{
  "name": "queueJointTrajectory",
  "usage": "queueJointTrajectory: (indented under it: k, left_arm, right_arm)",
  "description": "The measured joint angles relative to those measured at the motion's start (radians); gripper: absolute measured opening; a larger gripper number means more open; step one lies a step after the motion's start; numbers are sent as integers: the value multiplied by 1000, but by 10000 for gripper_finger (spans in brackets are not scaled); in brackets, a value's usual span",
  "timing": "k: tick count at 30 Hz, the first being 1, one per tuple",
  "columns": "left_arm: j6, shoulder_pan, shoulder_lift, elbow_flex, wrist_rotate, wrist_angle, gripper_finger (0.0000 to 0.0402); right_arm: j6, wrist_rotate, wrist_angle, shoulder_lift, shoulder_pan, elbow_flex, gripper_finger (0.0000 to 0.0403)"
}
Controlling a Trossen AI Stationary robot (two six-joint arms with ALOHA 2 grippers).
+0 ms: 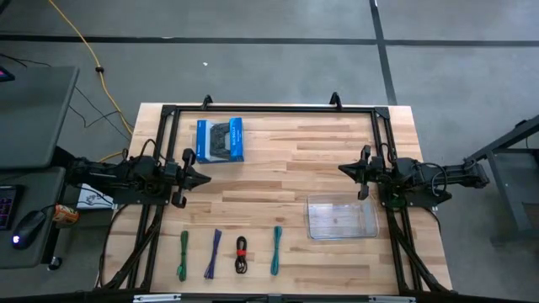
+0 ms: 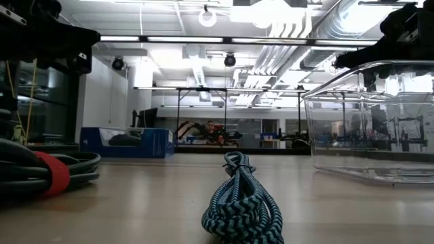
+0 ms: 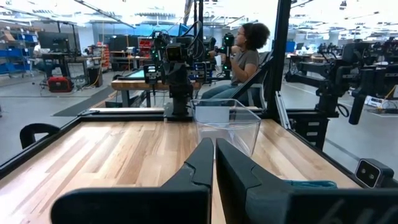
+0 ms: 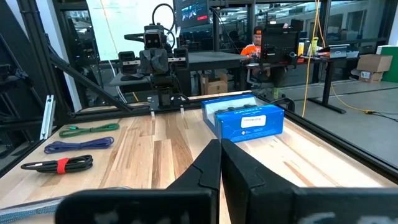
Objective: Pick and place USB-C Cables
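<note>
Several short USB-C cable bundles lie in a row near the table's near edge: green [image 1: 184, 255], purple [image 1: 213, 253], black with a red band [image 1: 242, 255] and teal [image 1: 276, 252]. The teal one [image 2: 241, 203] fills the low view's foreground, with the black one [image 2: 41, 173] to its left. My left gripper [image 1: 205, 179] is shut and level above the table's left side, far from the cables. My right gripper [image 1: 343, 169] is shut above the right side. The right wrist view shows the green [image 4: 90, 129], purple [image 4: 78, 145] and black [image 4: 59, 164] bundles flat on the wood.
A clear plastic bin [image 1: 341, 217] stands on the table's right part, near the teal cable. A blue box picturing a gamepad [image 1: 221, 140] lies at the far left. A black frame [image 1: 269, 109] borders the table. People sit in the room beyond.
</note>
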Motion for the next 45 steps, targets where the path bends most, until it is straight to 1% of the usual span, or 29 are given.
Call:
queueJointTrajectory:
  k: [2,6,8,12,17,20,23,26,30,32,35,39,42,45]
  left_arm:
    - [11,0,0,-1,-19,40,1]
    - [-20,0,18,0,-42,246,1]
    - [-13,0,46,24,-42,295,5]
    - [13,0,148,135,-63,261,37]
    - [22,0,342,288,-72,181,102]
    - [21,0,448,357,-72,123,142]
    - [22,0,529,393,-72,121,176]
    - [44,0,581,410,-72,123,200]
    - [47,-1,620,413,-58,122,214]
    - [29,-11,644,413,-17,118,214]
    - [29,-63,694,414,58,114,211]
    - [28,-184,770,437,66,113,210]
    - [29,-292,838,473,43,90,209]
    - [31,-396,914,533,-42,14,209]
  right_arm:
    - [0,0,0,0,0,0,0]
    - [0,0,0,0,0,0,0]
    - [0,0,0,0,0,0,0]
    - [0,0,0,0,0,0,0]
    - [0,0,0,0,0,0,0]
    - [0,0,0,0,0,0,0]
    - [0,0,0,0,0,0,0]
    - [0,0,0,0,0,0,0]
    - [0,0,0,0,0,0,0]
    - [0,0,0,0,0,0,0]
    - [0,0,0,0,0,0,0]
    - [0,0,0,0,0,0,0]
    - [0,0,0,0,0,0,0]
    - [0,0,0,0,0,0,0]
